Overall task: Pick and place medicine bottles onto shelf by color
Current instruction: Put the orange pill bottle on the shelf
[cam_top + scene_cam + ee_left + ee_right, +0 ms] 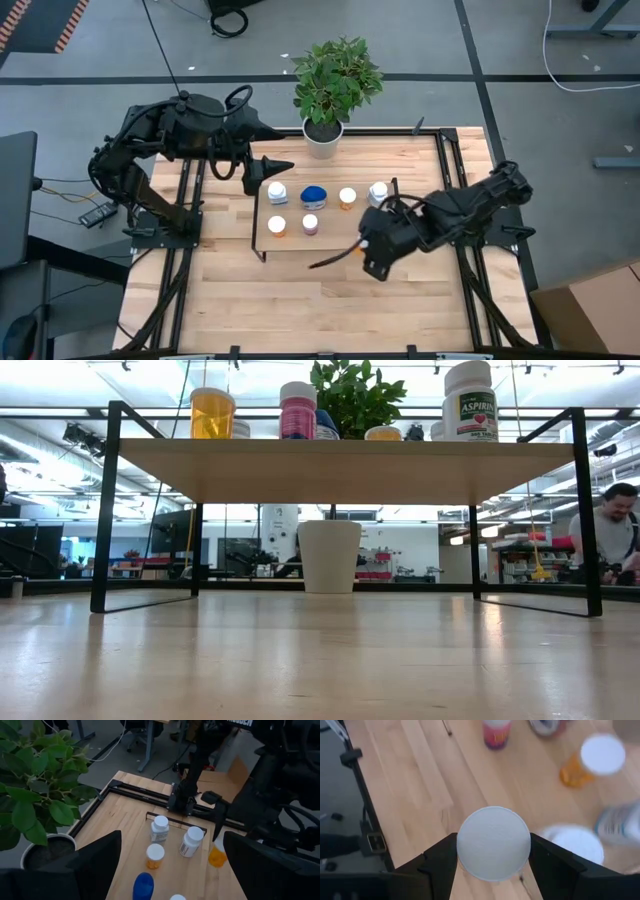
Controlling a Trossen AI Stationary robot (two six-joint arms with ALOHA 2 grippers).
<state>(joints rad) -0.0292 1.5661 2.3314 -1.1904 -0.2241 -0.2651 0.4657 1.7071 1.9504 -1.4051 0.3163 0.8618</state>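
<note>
Right gripper [492, 865] is seen closed around a white-capped bottle [493, 843], its two dark fingers [437, 865] pressed against opposite sides of the round cap, held above the shelf's [335, 225] right end. Beyond the held cap, on the shelf, a reddish bottle [496, 733], an orange bottle [590, 762] with a white cap and further white bottles are blurred. Left gripper [167, 865] is held wide open and empty above the shelf's far-left end, near a potted plant [335, 85]. Below and ahead of it stand two white bottles [160, 829], an orange bottle [154, 856], a blue bottle [143, 886] and another orange bottle [217, 856]. In the low view, the word "ASPIRIN" with a red heart is read on a white bottle [470, 405] at the shelf's right end; an orange bottle [212, 412] and a pink-labelled bottle [298, 412] are seen at the left. A person [618, 535] is visible in the room behind
</note>
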